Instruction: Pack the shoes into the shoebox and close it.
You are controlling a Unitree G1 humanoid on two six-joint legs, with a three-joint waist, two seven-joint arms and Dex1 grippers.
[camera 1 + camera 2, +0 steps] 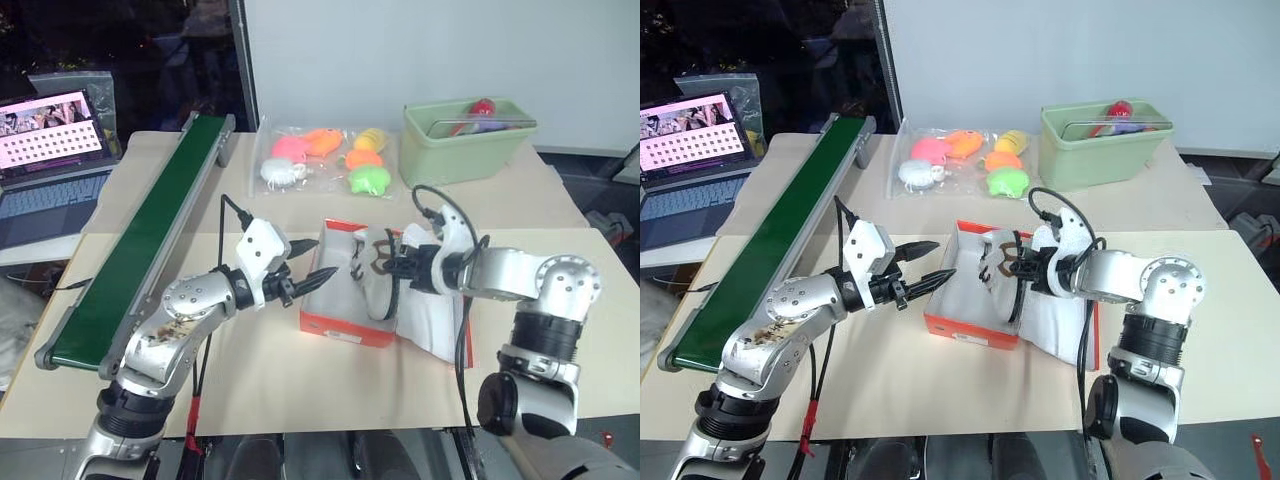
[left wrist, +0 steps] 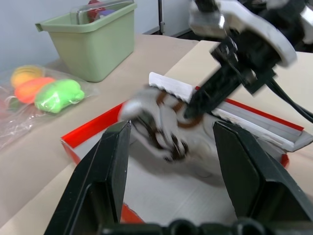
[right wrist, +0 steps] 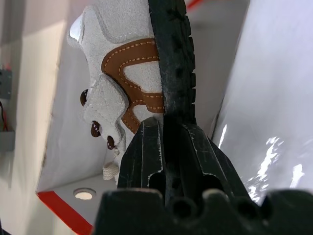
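Note:
The red-orange shoebox (image 1: 345,328) lies open in the middle of the table, its white-lined lid (image 1: 435,320) folded out to the right. My right gripper (image 1: 393,265) is shut on a white shoe (image 3: 122,73) with brown trim and dark laces. It pinches the shoe by its black sole and holds it tilted just over the box's inside (image 2: 161,122). My left gripper (image 1: 318,260) hovers open at the box's left wall, pointing toward the shoe, with nothing between its fingers (image 2: 105,171).
A green conveyor belt (image 1: 150,240) runs along the left side. A laptop (image 1: 50,170) sits at the far left. Behind the box lie a clear bag of bright soft toys (image 1: 325,160) and a pale green tub (image 1: 465,140).

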